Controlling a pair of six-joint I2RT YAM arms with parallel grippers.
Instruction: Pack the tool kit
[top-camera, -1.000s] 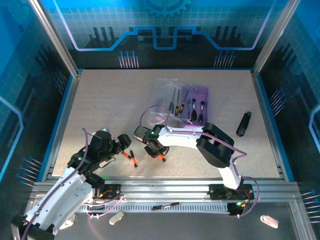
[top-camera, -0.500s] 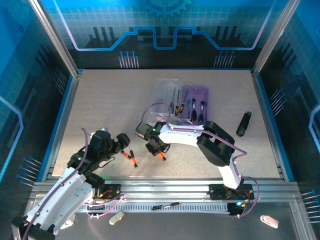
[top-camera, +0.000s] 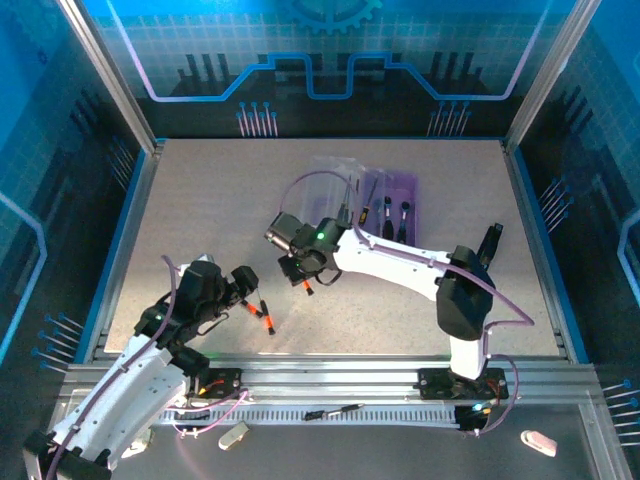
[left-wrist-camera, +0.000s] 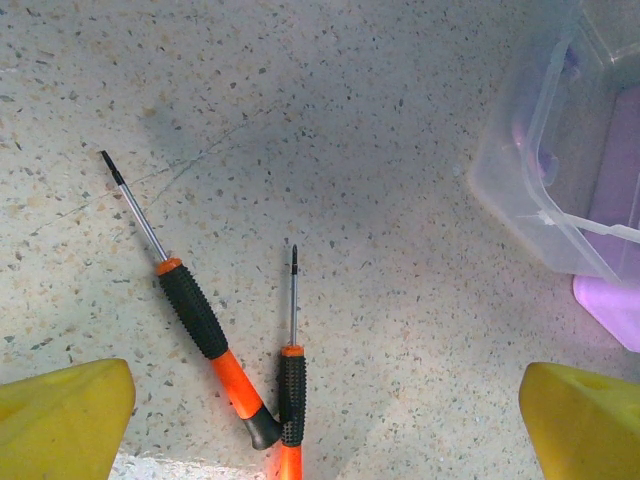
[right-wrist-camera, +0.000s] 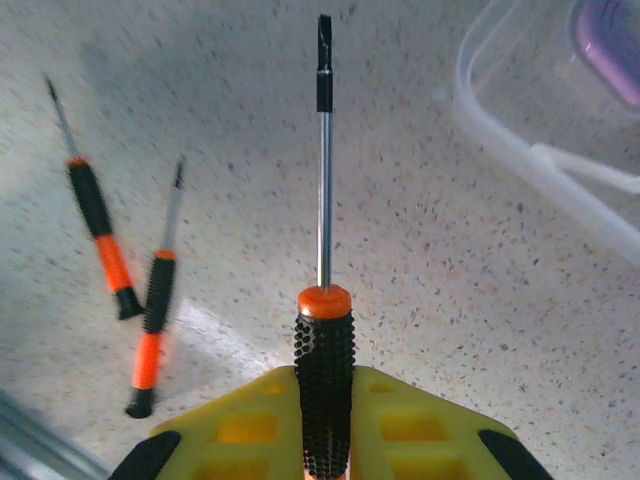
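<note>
The speckled beige bench (top-camera: 200, 220) lies in the middle of the frame, blue-lit panel walls (top-camera: 330, 50) above it. The right pincer (right-wrist-camera: 325, 405) is clamped on a thin black-and-orange screwdriver (right-wrist-camera: 323, 200); the left pincer (left-wrist-camera: 325, 425) stands wide apart.

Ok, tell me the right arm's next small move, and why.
Probably carry the screwdriver toward the open case and lower it in. The right fingers are shut on its black handle, it looks lifted off the table, and the case lies just beyond, with other tools lying in its purple base.
</note>
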